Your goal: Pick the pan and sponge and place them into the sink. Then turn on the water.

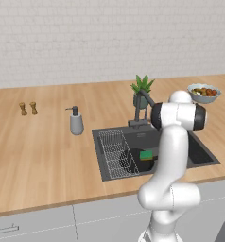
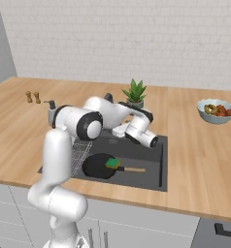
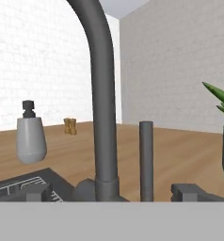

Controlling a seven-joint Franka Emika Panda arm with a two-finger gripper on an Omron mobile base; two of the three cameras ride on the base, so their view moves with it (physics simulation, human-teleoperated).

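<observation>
Right base view: pan and sponge lie in sink; no water runs. Hand faces faucet lever; grip state unclear.

- Counter: warm light wood with fine grain, smooth and matt.
- Sink: dark grey, flat matt finish.
- Rack: thin pale metal wire.
- Pan: matt black; its handle is light wood.
- Sponge: green, dull and soft-looking.
- Faucet: dark grey, smooth, with a faint sheen.
- Soap bottle: smooth grey.
- Wall: white brick, slightly rough.
- Bowl: pale and glossy.
- Arm: glossy white plastic.
</observation>
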